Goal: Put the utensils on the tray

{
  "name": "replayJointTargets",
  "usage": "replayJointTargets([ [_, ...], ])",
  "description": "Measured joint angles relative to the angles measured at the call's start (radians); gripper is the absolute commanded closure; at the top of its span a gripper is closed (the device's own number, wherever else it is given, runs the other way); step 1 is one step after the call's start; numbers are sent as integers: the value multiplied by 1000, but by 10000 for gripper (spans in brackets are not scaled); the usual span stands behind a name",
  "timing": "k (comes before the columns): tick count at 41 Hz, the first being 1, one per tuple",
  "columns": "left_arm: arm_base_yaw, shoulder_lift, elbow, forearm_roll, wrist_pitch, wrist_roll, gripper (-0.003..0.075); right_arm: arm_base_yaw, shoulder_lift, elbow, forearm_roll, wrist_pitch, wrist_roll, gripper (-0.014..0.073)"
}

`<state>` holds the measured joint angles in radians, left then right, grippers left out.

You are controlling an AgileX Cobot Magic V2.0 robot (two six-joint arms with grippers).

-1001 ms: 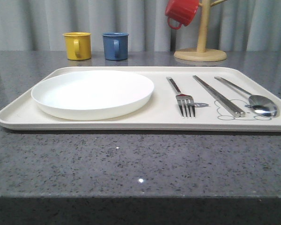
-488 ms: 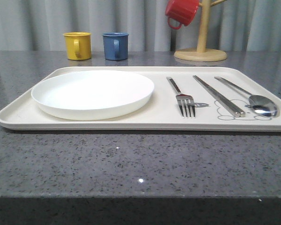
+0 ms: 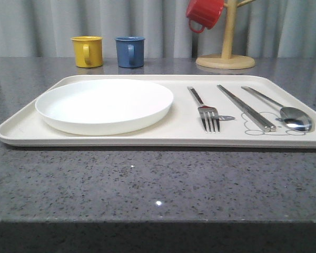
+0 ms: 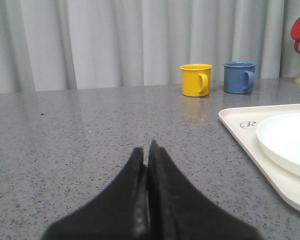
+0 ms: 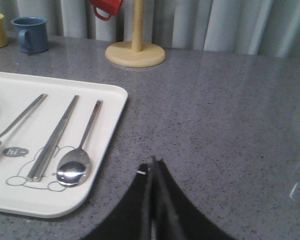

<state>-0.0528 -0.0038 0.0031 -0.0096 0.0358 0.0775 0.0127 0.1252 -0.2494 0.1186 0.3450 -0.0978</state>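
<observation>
1 tray (image 3: 121,138), 1 plate (image 3: 104,104), 1 fork (image 3: 204,109), seemingly 2 chopsticks (image 3: 246,107), 1 spoon (image 3: 284,109), 3 mugs (image 3: 87,51).

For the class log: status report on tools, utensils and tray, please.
Left tool shut, empty; right tool shut, empty. Fork, chopsticks, spoon and plate lie on tray. Nothing in the way.

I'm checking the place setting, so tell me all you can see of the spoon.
The spoon is slim, shiny metal with an oval bowl and a long flat handle. It lies flat on the cream tray at its right end, bowl toward the front edge over the printed rabbit drawing, handle angled back and leftward. It is the rightmost utensil, beside the chopsticks without touching them. Nothing grips it.
</observation>
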Motion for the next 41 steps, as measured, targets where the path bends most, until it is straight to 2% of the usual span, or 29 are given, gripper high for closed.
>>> replayJointTargets([
  [5, 0, 0, 0, 0, 0, 0, 740, -7, -96, 188, 0, -184, 0, 661],
  [10, 0, 0, 0, 0, 0, 0, 740, -7, -133, 273, 0, -280, 0, 661],
  [28, 0, 0, 0, 0, -2, 0, 740, -7, -135, 276, 0, -302, 2, 661],
  [36, 0, 0, 0, 0, -2, 0, 740, -7, -135, 276, -98, -318, 145, 661],
  [41, 0, 0, 0, 0, -2, 0, 740, -7, -135, 276, -119, -321, 170, 661],
])
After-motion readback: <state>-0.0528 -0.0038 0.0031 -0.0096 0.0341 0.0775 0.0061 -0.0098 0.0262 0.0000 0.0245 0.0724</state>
